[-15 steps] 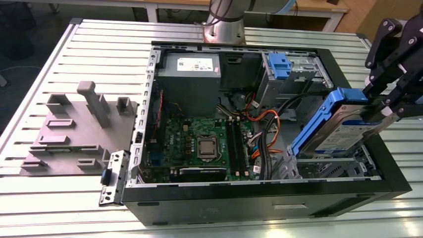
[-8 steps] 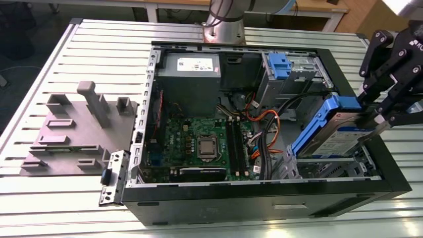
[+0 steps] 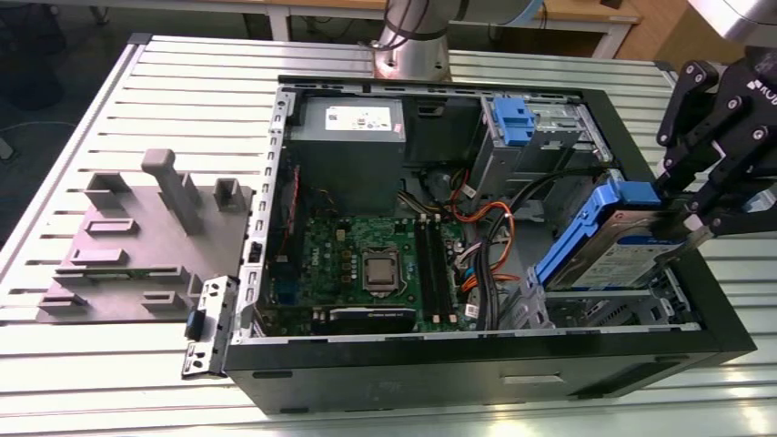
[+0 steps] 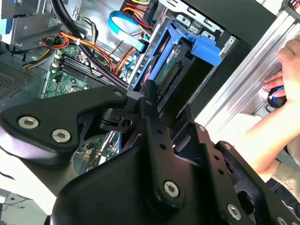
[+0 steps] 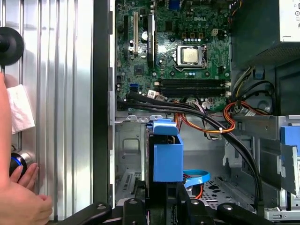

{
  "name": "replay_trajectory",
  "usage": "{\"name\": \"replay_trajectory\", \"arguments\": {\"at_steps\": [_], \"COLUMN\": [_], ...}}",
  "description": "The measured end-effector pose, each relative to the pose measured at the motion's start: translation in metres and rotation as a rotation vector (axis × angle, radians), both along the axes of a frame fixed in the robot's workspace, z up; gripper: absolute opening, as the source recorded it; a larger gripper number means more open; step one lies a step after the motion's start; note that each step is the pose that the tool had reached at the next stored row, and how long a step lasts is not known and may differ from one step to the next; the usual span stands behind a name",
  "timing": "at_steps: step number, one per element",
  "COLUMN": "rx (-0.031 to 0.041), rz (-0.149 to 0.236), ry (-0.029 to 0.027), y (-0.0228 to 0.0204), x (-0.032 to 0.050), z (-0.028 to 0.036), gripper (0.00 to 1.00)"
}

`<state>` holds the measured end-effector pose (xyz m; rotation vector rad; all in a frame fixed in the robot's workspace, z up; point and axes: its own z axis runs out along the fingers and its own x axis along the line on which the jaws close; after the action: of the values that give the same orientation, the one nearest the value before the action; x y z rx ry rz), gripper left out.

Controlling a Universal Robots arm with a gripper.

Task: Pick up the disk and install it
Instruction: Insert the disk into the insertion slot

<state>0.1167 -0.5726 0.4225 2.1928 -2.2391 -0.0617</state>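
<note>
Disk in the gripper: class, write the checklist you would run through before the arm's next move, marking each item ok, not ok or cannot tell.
1. Gripper clamped on the disk: ok, it holds the disk's raised end in the exterior view.
2. Blue side rails on the disk: ok.
3. Disk seated in the drive bay: not ok, it is tilted, with its upper end above the rim of the case.
4. Cables clear of the bay: cannot tell; they run close beside it.
5. Person's hand outside the case: ok, it is on the table.
</note>
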Motion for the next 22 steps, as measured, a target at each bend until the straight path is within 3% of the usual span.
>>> {"name": "replay_trajectory", "arguments": {"at_steps": [11, 22], "rx": [0.0001, 0.0001], "rz": [0.000, 0.000], "ry": [0.0000, 0.0000], "y": [-0.0001, -0.0001], "x": [0.0000, 0.0000], "z": [-0.0076, -0.0231], "gripper": [0.35, 0.35]}}
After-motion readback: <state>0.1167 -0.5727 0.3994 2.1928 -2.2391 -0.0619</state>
